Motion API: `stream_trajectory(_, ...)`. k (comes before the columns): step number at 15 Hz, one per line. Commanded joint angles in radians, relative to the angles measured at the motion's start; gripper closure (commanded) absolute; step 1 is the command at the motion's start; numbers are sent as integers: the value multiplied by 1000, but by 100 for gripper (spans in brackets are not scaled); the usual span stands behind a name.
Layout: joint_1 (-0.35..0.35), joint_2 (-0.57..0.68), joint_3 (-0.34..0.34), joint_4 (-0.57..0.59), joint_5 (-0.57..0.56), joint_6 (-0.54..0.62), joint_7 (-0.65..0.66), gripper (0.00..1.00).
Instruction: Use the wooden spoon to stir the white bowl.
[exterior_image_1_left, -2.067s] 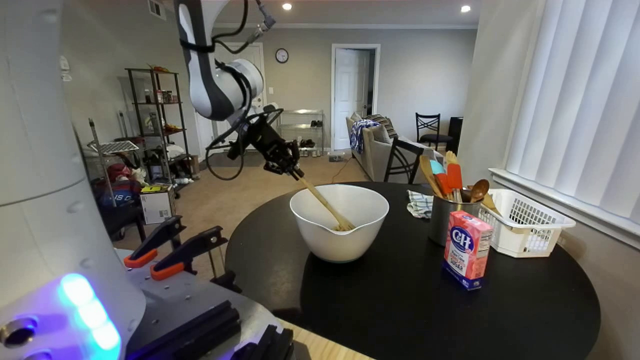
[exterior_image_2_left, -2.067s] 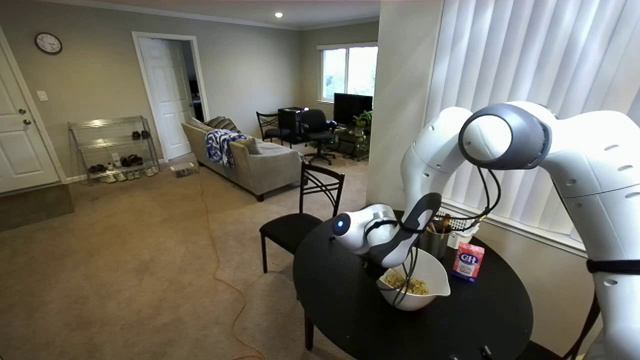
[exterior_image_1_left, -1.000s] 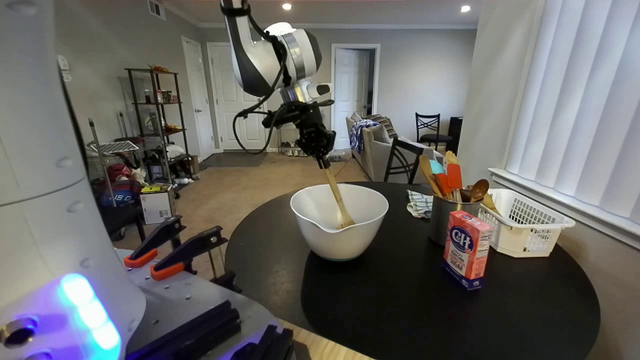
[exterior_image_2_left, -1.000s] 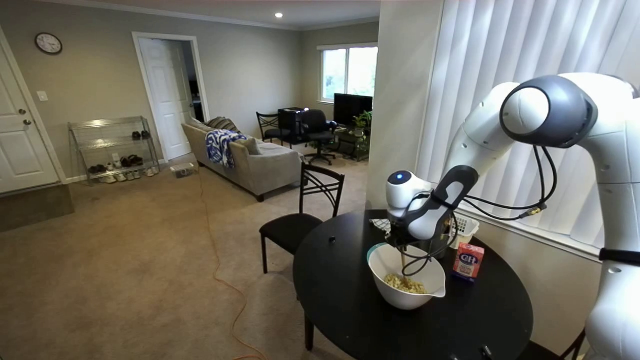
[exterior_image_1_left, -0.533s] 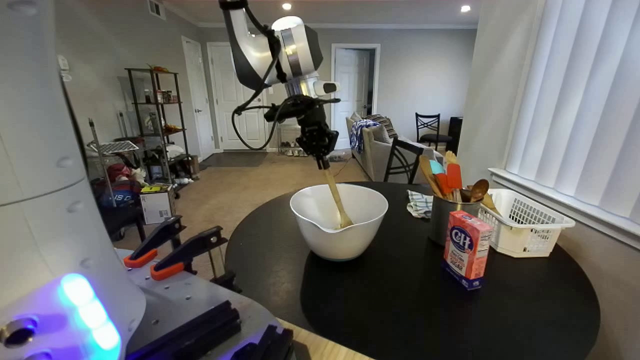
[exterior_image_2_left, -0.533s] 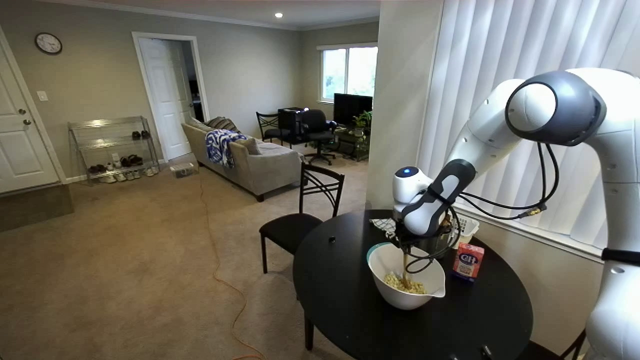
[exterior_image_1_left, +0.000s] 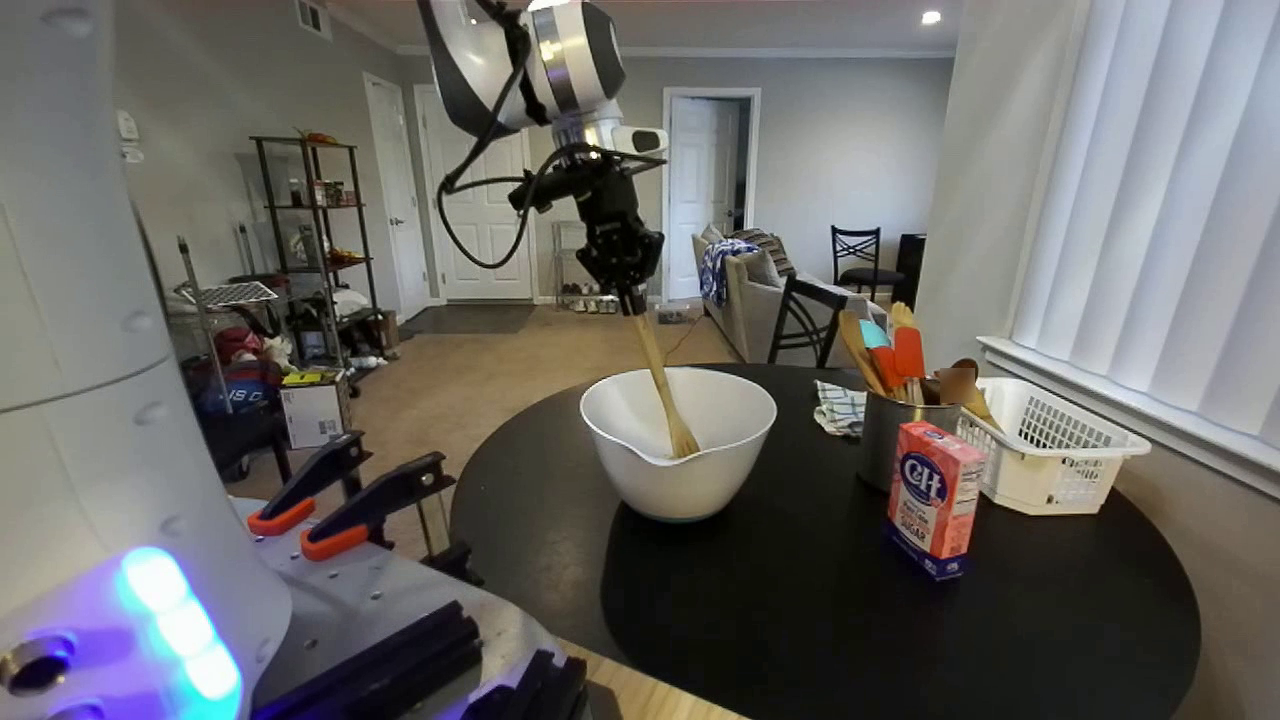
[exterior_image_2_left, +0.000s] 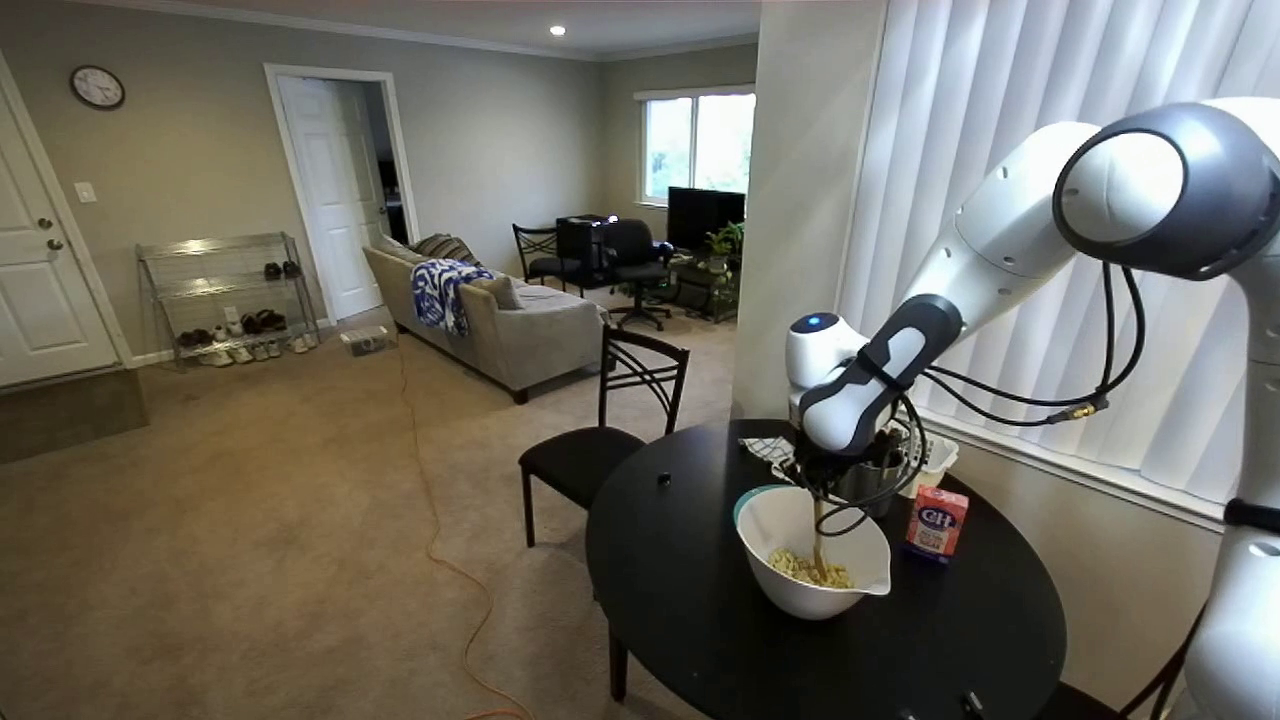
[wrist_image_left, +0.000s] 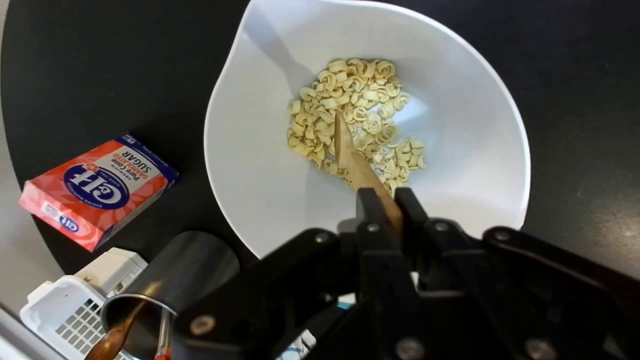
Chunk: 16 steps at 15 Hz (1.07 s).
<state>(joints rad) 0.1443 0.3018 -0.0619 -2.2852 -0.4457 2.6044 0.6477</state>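
At the left in an exterior view, two black-and-orange clamps (exterior_image_1_left: 385, 505) are standing at the edge of a gray metal plate (exterior_image_1_left: 350, 590). Next, a black robot gripper (exterior_image_1_left: 634, 303) is pointing downward, its jaws standing nearly together and pinching the handle of a slender pale tan wooden spoon (exterior_image_1_left: 662, 385). The spoon is slanting into a deep round white bowl (exterior_image_1_left: 680, 490), its lower end reaching down toward small pale yellow curled pieces (wrist_image_left: 320, 120). The bowl is resting on a round black tabletop (exterior_image_1_left: 820, 620). Farther right, a blue-and-white checked cloth (exterior_image_1_left: 840, 408) is lying near a gray cylindrical metal canister (exterior_image_1_left: 880, 440), which is holding brown wooden and red utensils (exterior_image_1_left: 908, 355). A pink-and-blue sugar box (exterior_image_1_left: 932, 500) is standing upright near the canister, and a white rectangular plastic basket (exterior_image_1_left: 1050, 460) is sitting rightmost.
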Motion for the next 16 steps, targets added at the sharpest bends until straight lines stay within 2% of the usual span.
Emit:
stream_trajectory(1, 22, 0, -20, 1, 11, 0, -9, 88)
stream_trajectory(7, 23, 13, -27, 4, 12, 2, -9, 88)
stream_trajectory(8, 21, 17, -19, 11, 30, -7, -15, 94)
stream_trajectory(10, 4, 7, 3, 21, 101, -32, -43, 94)
stream_trajectory(12, -40, 3, 44, 40, 257, -79, -121, 94)
stream_trajectory(13, -111, 10, 107, 55, 347, -112, -189, 94)
stream_trajectory(16, -135, 22, 101, 102, 573, -222, -310, 94)
